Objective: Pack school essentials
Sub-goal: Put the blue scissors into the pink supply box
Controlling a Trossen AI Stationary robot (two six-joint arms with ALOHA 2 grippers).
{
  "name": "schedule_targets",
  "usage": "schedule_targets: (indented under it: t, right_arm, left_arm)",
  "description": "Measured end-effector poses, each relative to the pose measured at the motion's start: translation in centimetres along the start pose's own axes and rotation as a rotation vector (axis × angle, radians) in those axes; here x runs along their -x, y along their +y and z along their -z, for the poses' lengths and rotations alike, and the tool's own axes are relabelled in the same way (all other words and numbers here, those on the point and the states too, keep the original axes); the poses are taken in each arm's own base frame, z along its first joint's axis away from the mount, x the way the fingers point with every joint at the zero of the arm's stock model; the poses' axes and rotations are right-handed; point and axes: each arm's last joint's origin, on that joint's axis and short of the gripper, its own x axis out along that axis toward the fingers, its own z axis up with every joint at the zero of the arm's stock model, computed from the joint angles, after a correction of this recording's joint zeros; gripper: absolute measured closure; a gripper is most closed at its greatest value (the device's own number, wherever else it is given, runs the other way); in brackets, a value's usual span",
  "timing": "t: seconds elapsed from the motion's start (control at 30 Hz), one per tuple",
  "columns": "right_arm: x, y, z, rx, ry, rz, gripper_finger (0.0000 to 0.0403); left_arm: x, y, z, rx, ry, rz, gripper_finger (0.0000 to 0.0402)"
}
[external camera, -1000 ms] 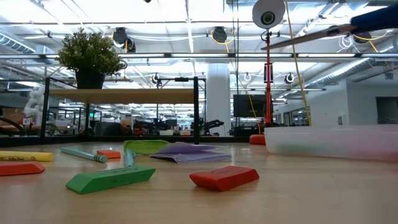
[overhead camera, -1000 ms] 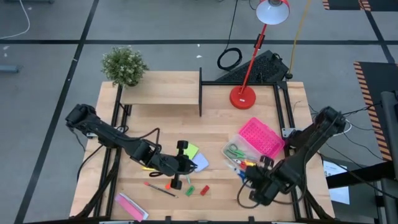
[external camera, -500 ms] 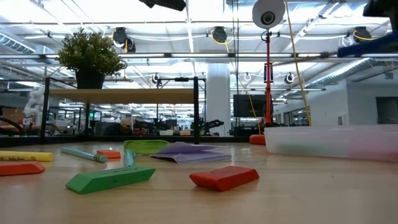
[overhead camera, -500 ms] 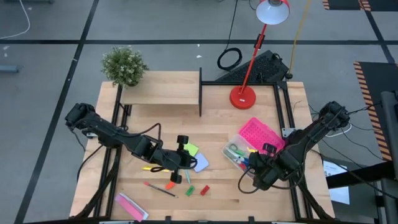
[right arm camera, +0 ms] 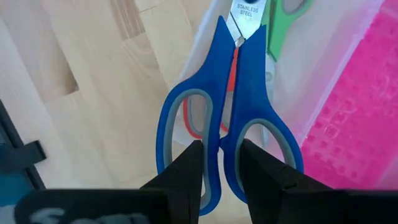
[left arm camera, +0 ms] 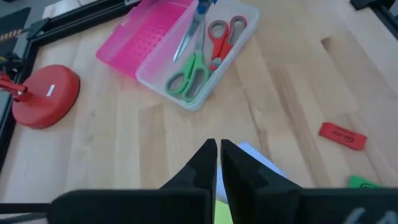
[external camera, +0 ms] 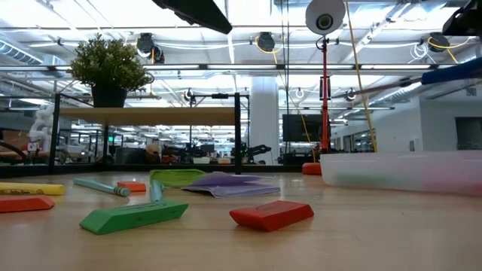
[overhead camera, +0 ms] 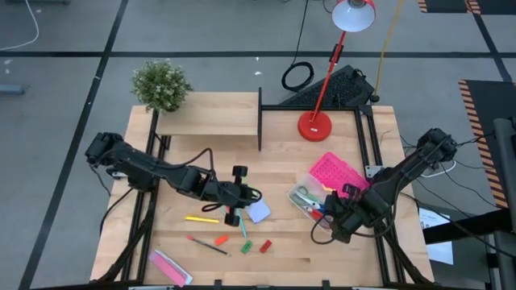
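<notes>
The clear plastic box (overhead camera: 310,199) sits on the wooden table (overhead camera: 282,161) with the pink perforated lid (overhead camera: 339,179) touching its far side; it serves as the landmark here.

The right gripper (right arm camera: 219,163) hovers just above the box's near end, its fingers pinched on the handles of the blue-handled scissors (right arm camera: 227,130), whose blades point into the box. Inside the box lie the green-handled scissors (left arm camera: 189,78) and the red-handled scissors (left arm camera: 221,40), side by side.

The left gripper (left arm camera: 217,163) hangs over the table a little way left of the box, its fingers nearly together with only a thin slit between them. A pale-blue sticky-note pad (overhead camera: 259,211) lies just beneath it.

Farther left of the box lie a yellow pen (overhead camera: 201,218), a black pencil (overhead camera: 206,245), an orange block (overhead camera: 219,240), a green block (overhead camera: 246,246) and a red block (overhead camera: 264,246). The pink-and-white packet (overhead camera: 170,267) rests at the table's near edge, well apart from the box.
</notes>
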Motion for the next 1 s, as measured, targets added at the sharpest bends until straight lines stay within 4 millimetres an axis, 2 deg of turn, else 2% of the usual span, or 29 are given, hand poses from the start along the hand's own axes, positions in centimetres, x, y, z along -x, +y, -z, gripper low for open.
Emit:
schedule_targets:
  t: [0.4,0.8,1.0]
  right_arm:
    - [-0.1,0.0,0.0,0.06,-0.019,-0.016,0.0321]
    - [-4.8,-1.3,0.5,0.098,-0.005,-0.001,0.0321]
    - [-6.2,-2.1,0.2,0.102,0.022,-0.015,0.0321]
  left_arm:
    - [-0.1,0.2,0.2,0.013,0.021,0.004,0.0376]
    - [-0.1,0.2,0.1,0.014,0.014,0.004,0.0376]
    - [-0.1,0.2,0.1,0.011,0.014,0.004,0.0376]
